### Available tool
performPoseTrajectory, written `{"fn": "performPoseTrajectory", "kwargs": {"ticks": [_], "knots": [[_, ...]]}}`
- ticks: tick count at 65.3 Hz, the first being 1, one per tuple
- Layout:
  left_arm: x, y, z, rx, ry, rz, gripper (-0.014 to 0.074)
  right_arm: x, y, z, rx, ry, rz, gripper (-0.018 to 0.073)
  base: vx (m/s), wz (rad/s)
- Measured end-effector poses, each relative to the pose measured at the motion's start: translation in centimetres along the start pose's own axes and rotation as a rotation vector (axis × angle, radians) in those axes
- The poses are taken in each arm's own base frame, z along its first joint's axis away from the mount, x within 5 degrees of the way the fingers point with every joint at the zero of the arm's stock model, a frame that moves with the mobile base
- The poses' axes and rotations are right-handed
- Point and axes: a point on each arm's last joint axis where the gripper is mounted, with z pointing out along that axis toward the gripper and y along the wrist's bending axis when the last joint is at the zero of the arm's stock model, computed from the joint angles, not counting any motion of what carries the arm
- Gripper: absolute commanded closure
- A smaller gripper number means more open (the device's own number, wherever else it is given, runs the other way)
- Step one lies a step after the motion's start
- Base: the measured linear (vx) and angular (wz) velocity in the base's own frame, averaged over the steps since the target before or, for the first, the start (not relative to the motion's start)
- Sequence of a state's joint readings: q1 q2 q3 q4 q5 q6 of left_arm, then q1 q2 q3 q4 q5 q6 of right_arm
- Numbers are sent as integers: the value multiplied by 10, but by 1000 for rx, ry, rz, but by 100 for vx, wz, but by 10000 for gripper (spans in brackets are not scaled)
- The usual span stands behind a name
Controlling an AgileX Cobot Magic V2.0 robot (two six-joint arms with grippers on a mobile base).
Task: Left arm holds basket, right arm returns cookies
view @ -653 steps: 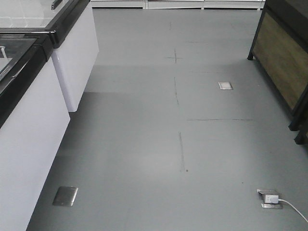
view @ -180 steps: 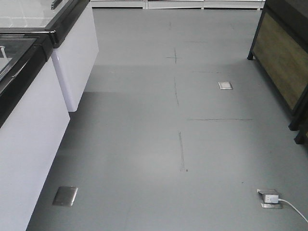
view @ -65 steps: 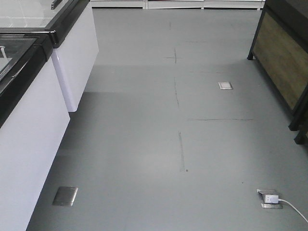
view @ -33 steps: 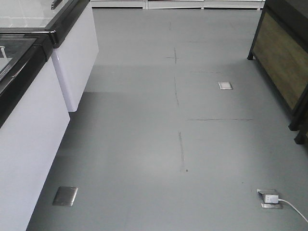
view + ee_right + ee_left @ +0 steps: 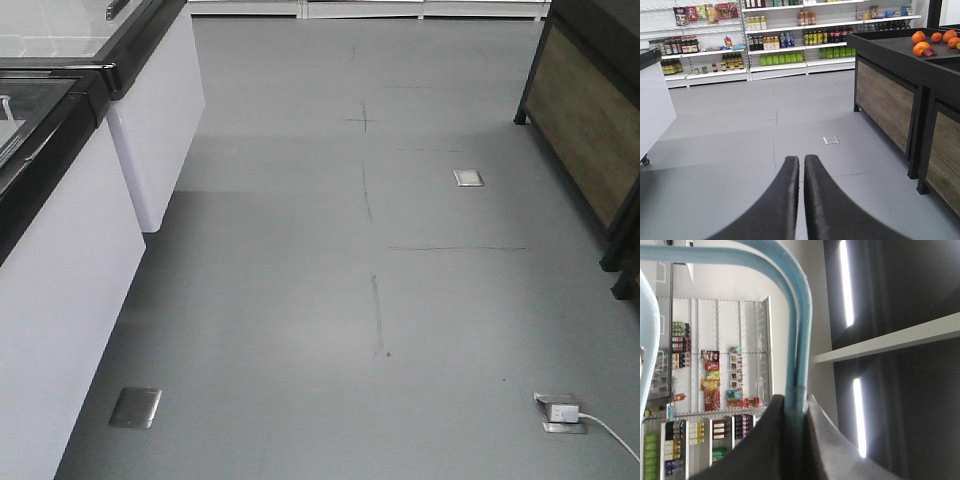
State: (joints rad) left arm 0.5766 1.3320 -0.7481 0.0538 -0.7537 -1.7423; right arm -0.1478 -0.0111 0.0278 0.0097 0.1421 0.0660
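Observation:
In the left wrist view, the two light blue hoop handles of the basket [image 5: 799, 340] run side by side down into my left gripper [image 5: 796, 399], which is shut on them. Most of the basket's body is out of view. In the right wrist view my right gripper [image 5: 801, 159] points over the grey floor, its two black fingers [image 5: 785, 200] almost touching with nothing between them. The cookies are out of view in every frame. Neither arm shows in the front-facing view.
White freezer cabinets [image 5: 60, 280] line the left side and a dark wooden display stand [image 5: 590, 130] the right. A floor socket with a plug and cable [image 5: 562, 410] lies near right. Drink shelves [image 5: 780, 45] stand far ahead, and oranges [image 5: 920, 42] sit on the stand.

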Motion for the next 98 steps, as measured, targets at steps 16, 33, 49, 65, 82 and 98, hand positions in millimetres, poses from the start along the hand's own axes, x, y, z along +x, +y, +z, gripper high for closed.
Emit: {"fn": "performPoseTrajectory", "kwargs": {"ticks": [16,33,49,65,82,98], "knots": [[33,2,-1,3,117,-44,601,0,0,0,0,0,0,565,0,0],[80,4,-9,5,311,-42,601,0,0,0,0,0,0,565,0,0],[128,6,-26,-8,509,-48,601,0,0,0,0,0,0,565,0,0],[168,6,-47,-14,683,-56,601,0,0,0,0,0,0,565,0,0],[200,4,-72,-29,845,-94,601,0,0,0,0,0,0,565,0,0],[219,3,-90,-48,960,-128,601,0,0,0,0,0,0,565,0,0]]}}
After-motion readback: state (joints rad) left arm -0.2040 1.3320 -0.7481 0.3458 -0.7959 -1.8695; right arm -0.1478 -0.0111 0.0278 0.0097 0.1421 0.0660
